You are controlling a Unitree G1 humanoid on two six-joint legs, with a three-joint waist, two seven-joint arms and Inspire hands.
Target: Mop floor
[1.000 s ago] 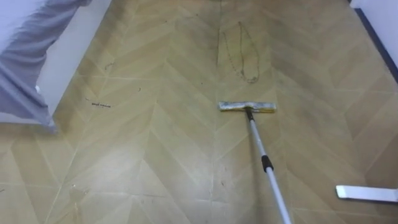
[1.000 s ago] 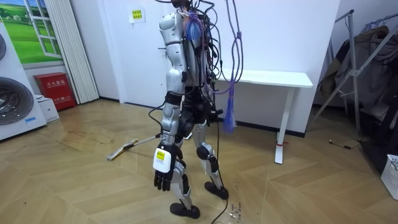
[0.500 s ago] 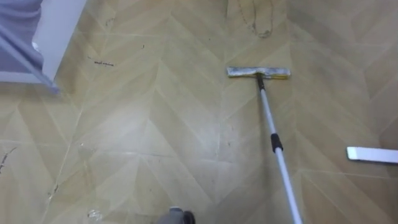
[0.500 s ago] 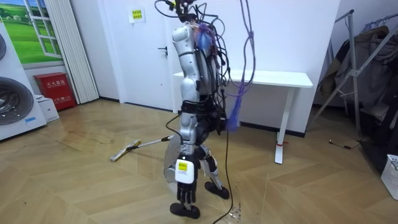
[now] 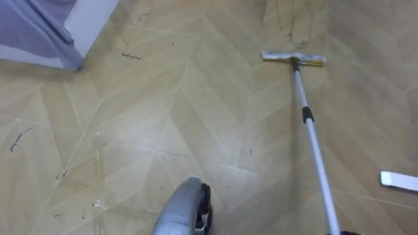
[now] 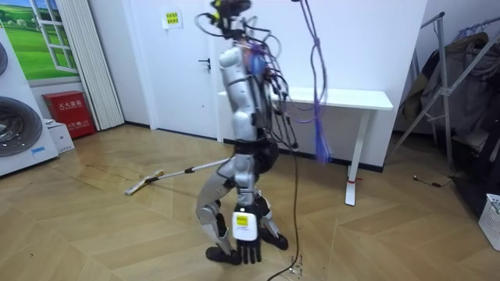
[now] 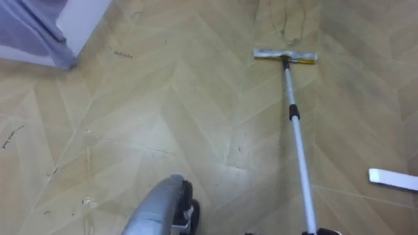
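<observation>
The mop lies out ahead of me on the wooden floor. Its flat head point(image 5: 294, 57) rests just below a scribble of dark marks point(image 5: 292, 19). The pale pole point(image 5: 315, 147) with a black collar runs back toward my lower right. A dark sliver of my right hand point(image 7: 319, 232) shows at the pole's near end, at the bottom edge. In the room view the mop head point(image 6: 137, 186) is on the floor toward the room view's left, and the pole point(image 6: 191, 168) rises to my waist. My left hand point(image 6: 248, 250) hangs low beside my bent legs, fingers relaxed and holding nothing.
White furniture draped with grey cloth point(image 5: 39, 29) stands at the far left. A white flat strip point(image 5: 400, 181) lies on the floor at the right. A white desk point(image 6: 344, 98) is behind me, a washing machine point(image 6: 19, 129) and a red box point(image 6: 69, 113) toward the room view's left.
I have sunk lower. The mop head has slid toward the room view's left. My left hand has swung back and down. The eye views have shifted.
</observation>
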